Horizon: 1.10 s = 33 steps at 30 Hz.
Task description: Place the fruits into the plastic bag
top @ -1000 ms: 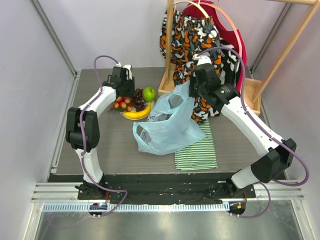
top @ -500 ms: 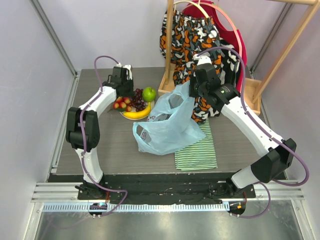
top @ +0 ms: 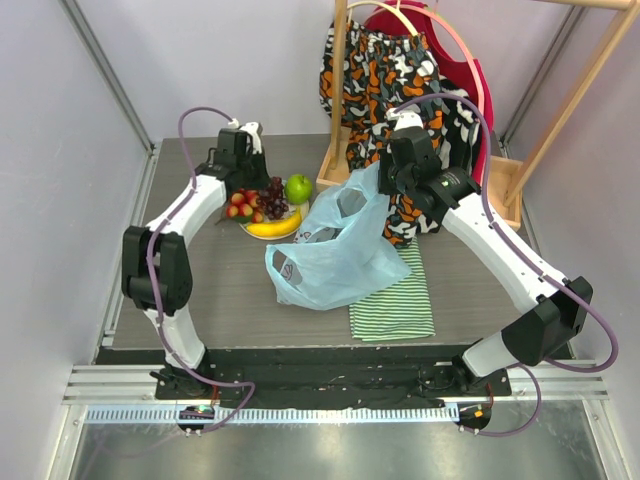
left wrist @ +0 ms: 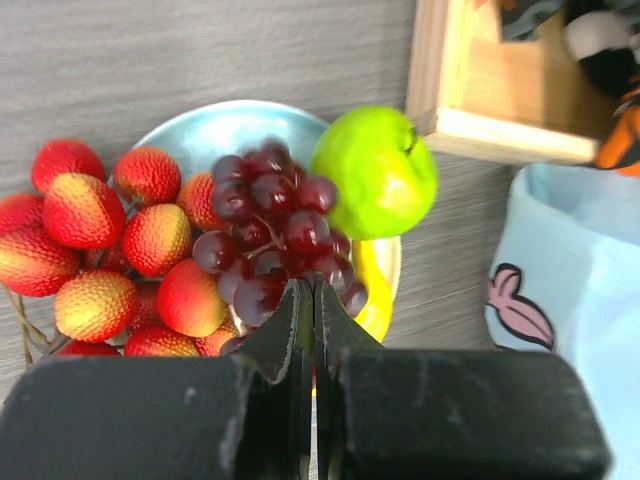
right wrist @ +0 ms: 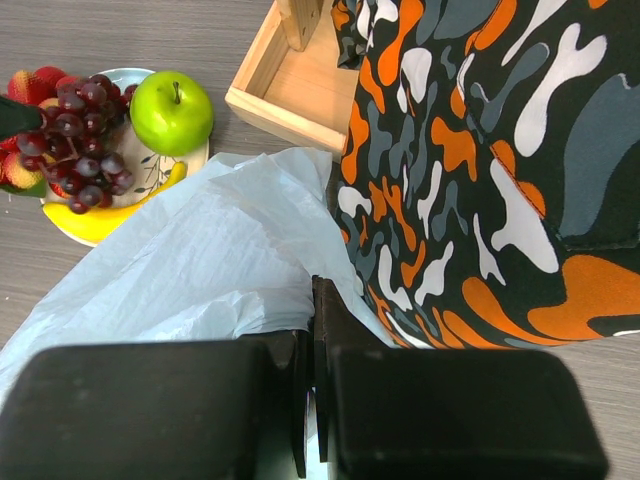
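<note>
Your left gripper has its fingers pressed together, tips touching the near edge of the grape bunch. You can't tell whether a stem is caught between them. The grapes are at the plate, between the strawberries and the green apple, partly over the banana. Your right gripper pinches the upper edge of the blue plastic bag, which is held up just beside the plate, its lower part slumped on the table.
</note>
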Each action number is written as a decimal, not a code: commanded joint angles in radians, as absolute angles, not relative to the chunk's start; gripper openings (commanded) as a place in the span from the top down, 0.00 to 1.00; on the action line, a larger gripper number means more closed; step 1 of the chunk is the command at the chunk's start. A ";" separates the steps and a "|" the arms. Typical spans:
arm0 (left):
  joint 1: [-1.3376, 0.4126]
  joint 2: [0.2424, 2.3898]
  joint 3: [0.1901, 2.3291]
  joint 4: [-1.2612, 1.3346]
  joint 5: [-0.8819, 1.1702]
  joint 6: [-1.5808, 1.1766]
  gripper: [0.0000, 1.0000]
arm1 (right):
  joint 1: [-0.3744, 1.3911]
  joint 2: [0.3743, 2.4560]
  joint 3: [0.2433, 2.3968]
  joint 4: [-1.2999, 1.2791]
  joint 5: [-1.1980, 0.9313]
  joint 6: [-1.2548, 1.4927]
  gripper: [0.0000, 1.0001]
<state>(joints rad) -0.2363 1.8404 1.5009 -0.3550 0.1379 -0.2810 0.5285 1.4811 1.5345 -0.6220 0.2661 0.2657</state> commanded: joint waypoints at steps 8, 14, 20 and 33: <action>-0.239 1.694 1.479 -0.253 0.175 -0.288 1.00 | 0.526 1.463 1.577 -0.611 0.262 0.278 0.99; -0.241 1.617 1.447 -0.213 0.189 -0.291 1.00 | 0.528 1.465 1.577 -0.612 0.262 0.278 0.99; -0.241 1.552 1.417 -0.180 0.176 -0.288 1.00 | 0.528 1.463 1.580 -0.612 0.256 0.281 0.99; -0.307 1.327 1.352 -0.040 0.509 -0.278 1.00 | 0.528 1.454 1.586 -0.620 0.262 0.276 0.99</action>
<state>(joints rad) -0.2592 1.4319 1.3529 -0.1921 0.3264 -0.2829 0.5285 1.4811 1.5345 -0.6228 0.2600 0.2722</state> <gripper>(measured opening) 0.017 0.031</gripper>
